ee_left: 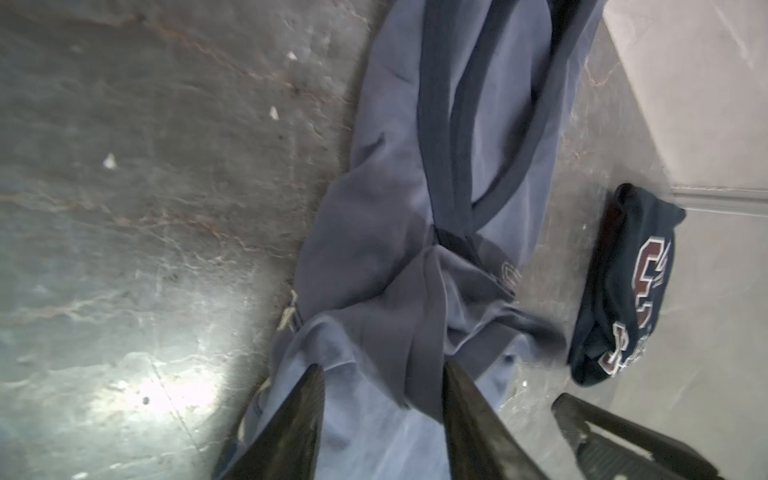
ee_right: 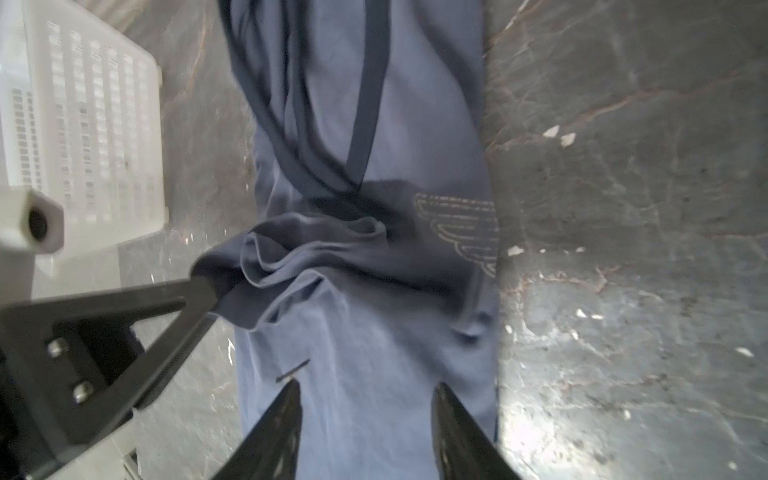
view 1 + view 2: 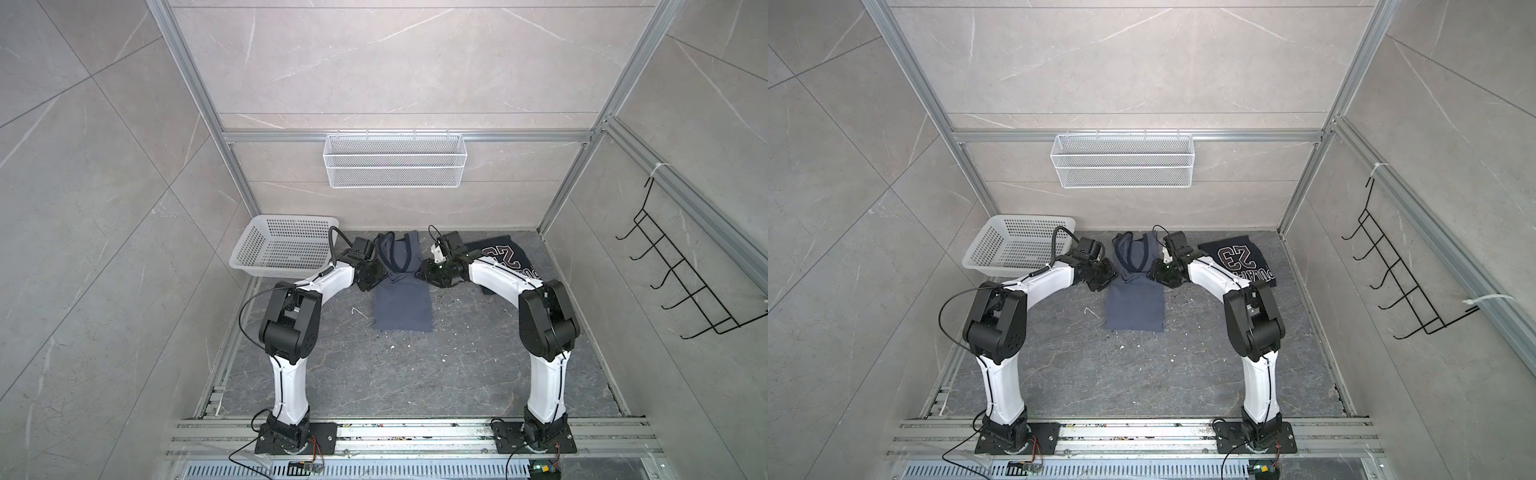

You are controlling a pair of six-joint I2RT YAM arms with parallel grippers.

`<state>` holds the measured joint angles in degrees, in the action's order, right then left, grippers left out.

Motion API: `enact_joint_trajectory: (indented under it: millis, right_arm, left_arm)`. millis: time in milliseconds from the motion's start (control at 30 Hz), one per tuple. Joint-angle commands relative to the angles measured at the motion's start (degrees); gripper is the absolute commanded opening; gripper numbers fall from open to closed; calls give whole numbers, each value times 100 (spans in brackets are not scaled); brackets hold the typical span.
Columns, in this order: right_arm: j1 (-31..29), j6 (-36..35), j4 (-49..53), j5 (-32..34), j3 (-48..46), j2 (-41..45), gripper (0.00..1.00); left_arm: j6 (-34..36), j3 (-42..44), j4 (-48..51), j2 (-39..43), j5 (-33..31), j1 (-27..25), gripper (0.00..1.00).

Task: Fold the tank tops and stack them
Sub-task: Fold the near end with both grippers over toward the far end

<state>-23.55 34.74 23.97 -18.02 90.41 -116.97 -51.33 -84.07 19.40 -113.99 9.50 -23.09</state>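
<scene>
The slate blue-grey tank top (image 3: 402, 305) lies lengthwise mid-floor, straps (image 3: 392, 251) toward the back wall and cloth bunched at its waist (image 2: 316, 249). My left gripper (image 3: 372, 274) hovers at the left of that bunch, my right gripper (image 3: 430, 274) at the right. In the left wrist view my left gripper (image 1: 384, 368) is open, with cloth below the fingers and not pinched. In the right wrist view my right gripper (image 2: 368, 385) is open over flat cloth. The navy tank top (image 3: 505, 257) with the "23" print lies folded at the back right, partly under the right arm.
A white perforated basket (image 3: 282, 245) stands at the back left, close to the left arm. A white wire basket (image 3: 395, 160) hangs on the back wall and a black hook rack (image 3: 685, 270) on the right wall. Small white scraps (image 3: 358, 311) dot the floor.
</scene>
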Motion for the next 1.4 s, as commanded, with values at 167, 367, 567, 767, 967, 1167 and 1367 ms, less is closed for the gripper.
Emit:
enact_joint_trajectory:
  millis: [167,367,567,767,967,1167,1367]
  right_arm:
    - [141,-485,585,168,213,531,62]
    - [146,-380,333,49,-1614,1872,63]
    - [136,198,-309,-284,-3530,3305,62]
    - [80,844,-1073,-564,-4769,3990,62]
    - [-136,1290,-2000,-702,-5393,3839,61]
    - [-332,1508,-2776,-725,-5507,3166,60]
    - [-412,1525,-3062,-611,-5315,2575,59]
  left_arm:
    - [436,-378,573,681,-744,109,73]
    - [734,915,517,1892,-569,-65,77]
    - [785,2586,173,3006,-120,-470,78]
    - [299,4019,-642,3758,276,-601,78]
    - [-90,4722,-1605,3700,599,-660,77]
    - [-149,4821,-2072,3332,668,-719,77]
    - [-115,4722,-2287,2913,538,-716,73]
